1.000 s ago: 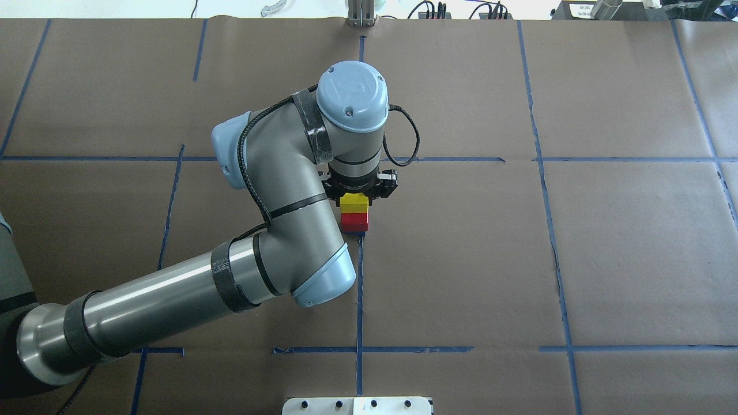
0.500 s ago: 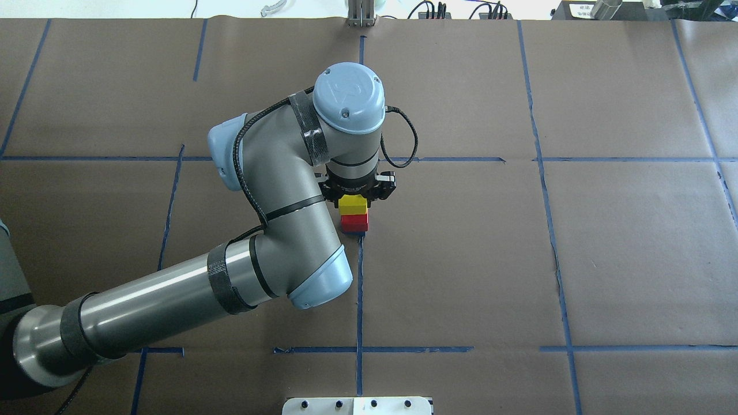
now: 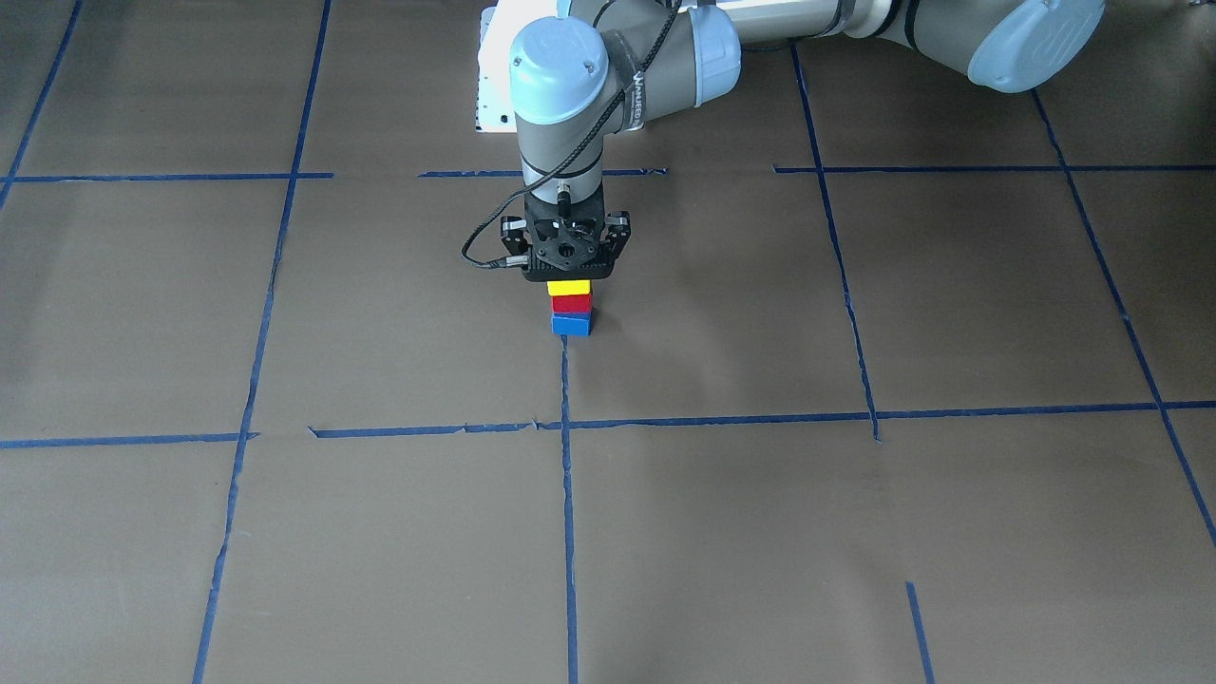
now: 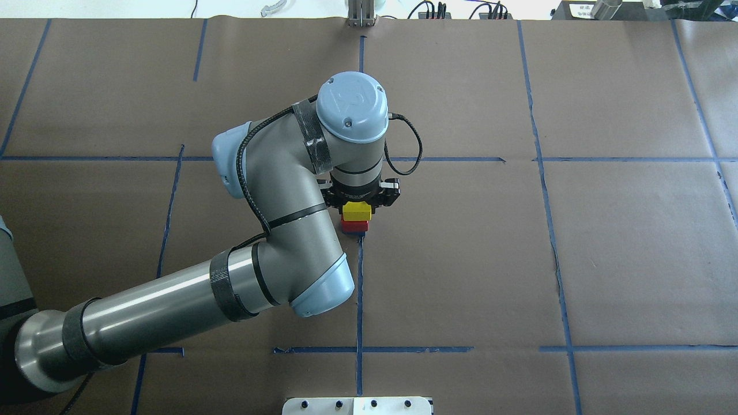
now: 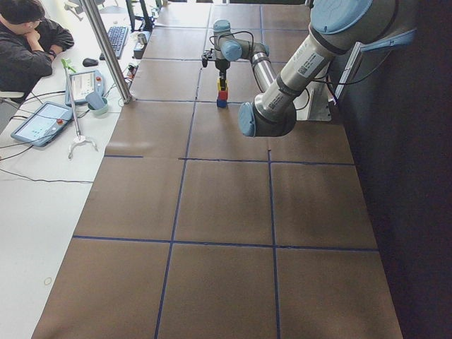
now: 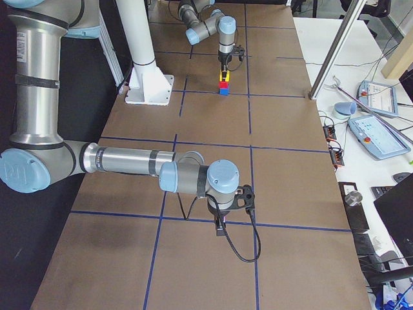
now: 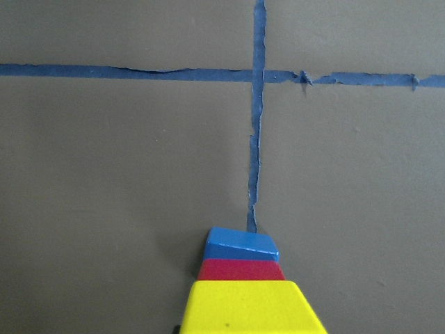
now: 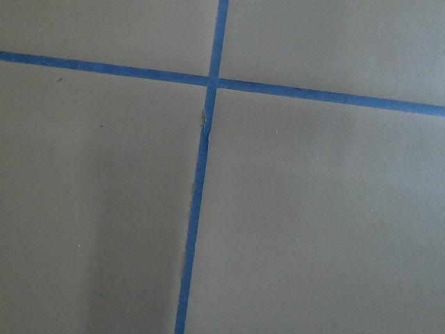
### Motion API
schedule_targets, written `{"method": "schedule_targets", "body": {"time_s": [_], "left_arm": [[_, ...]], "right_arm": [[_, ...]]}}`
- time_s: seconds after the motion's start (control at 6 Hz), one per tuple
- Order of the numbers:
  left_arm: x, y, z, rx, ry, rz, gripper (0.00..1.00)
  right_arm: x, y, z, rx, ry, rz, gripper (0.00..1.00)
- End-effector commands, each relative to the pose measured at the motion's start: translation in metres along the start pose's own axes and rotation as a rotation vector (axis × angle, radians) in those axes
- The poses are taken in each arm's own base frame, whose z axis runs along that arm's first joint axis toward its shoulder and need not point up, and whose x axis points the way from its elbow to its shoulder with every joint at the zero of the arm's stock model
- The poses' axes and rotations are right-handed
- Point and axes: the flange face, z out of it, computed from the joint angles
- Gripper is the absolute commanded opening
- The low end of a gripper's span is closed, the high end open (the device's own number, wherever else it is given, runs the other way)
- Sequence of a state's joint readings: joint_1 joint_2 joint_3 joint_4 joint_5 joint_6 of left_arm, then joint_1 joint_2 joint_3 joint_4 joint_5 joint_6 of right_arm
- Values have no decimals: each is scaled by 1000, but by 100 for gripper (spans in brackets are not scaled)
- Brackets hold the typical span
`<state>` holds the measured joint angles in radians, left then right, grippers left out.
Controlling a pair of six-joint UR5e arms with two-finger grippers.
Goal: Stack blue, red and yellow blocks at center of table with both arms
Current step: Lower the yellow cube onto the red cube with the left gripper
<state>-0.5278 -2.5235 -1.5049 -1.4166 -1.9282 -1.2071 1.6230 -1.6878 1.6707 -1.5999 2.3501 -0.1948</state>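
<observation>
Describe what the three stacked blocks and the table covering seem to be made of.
Yellow block, red block, blue block: probably painted wood or hard plastic; solid, even colour, crisp edges, low sheen. Which one, the look leaves open. Table covering: likely brown kraft paper, matte, no glare. Grid lines: blue tape, its edges torn and ragged.

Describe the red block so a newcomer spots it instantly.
On the brown table, the left arm hangs over a small three-block stack at the centre. The red block is its middle layer, yellow block above, blue block below.
</observation>
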Motion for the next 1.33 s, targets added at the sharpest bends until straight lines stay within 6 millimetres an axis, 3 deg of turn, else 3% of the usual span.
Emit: {"method": "schedule_targets", "body": {"time_s": [0.0, 0.67, 1.0, 1.17], "left_arm": [[0, 2, 2, -3, -1, 2, 46], [-8, 0, 7, -5, -13, -4, 47], [-6, 3, -1, 3, 3, 1, 100], [-5, 6, -13, 12, 24, 9, 100]], "right_arm": [[0, 0, 0, 0, 0, 0, 100], [0, 0, 0, 0, 0, 0, 100], [0, 0, 0, 0, 0, 0, 100], [0, 0, 0, 0, 0, 0, 100]]}}
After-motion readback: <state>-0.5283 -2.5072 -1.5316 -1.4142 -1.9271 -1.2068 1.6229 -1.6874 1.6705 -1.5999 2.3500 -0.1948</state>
